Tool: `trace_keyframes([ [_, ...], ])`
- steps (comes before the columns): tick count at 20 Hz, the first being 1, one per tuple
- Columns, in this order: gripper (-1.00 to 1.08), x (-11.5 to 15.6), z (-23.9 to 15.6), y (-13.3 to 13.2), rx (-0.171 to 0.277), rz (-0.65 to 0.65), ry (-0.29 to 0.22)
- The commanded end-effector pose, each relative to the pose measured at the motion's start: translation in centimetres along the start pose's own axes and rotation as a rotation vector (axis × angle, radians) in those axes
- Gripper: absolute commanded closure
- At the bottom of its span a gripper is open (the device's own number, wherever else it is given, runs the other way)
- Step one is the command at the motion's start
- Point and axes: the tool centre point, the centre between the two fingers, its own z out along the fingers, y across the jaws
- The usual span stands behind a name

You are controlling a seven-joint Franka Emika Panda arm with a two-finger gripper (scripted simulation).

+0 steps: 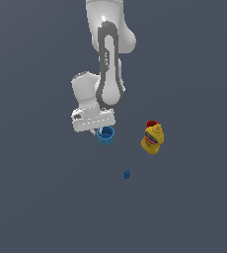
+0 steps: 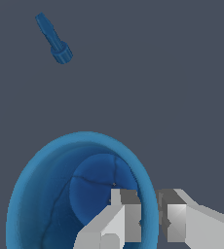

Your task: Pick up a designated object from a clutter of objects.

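Note:
The designated object, a bright blue cup (image 1: 106, 136), stands upright directly under my hand in the exterior view. The wrist view looks down into the blue cup (image 2: 50, 194). My gripper (image 2: 149, 214) straddles its thin rim, one finger inside the cup and the other outside, and the two press against the wall between them. In the exterior view the gripper (image 1: 101, 131) reaches down onto the cup's rim. The rest of the clutter lies apart from the cup toward the exterior view's right.
A yellow labelled squeeze bottle (image 1: 153, 140) lies to the exterior view's right of the cup, with a small red item (image 1: 151, 123) just behind it. A tiny dark blue lump (image 1: 127, 174) (image 2: 55, 41) sits nearer the camera on the grey floor.

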Motion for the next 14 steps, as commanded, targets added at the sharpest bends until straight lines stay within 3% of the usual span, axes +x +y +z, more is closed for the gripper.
trace_keyframes([
  [1,1.08,0.3,-0.2,0.0,-0.001,0.000,0.002],
  [14,1.08,2.9,-2.6,-0.1,-0.002,0.000,0.000],
])
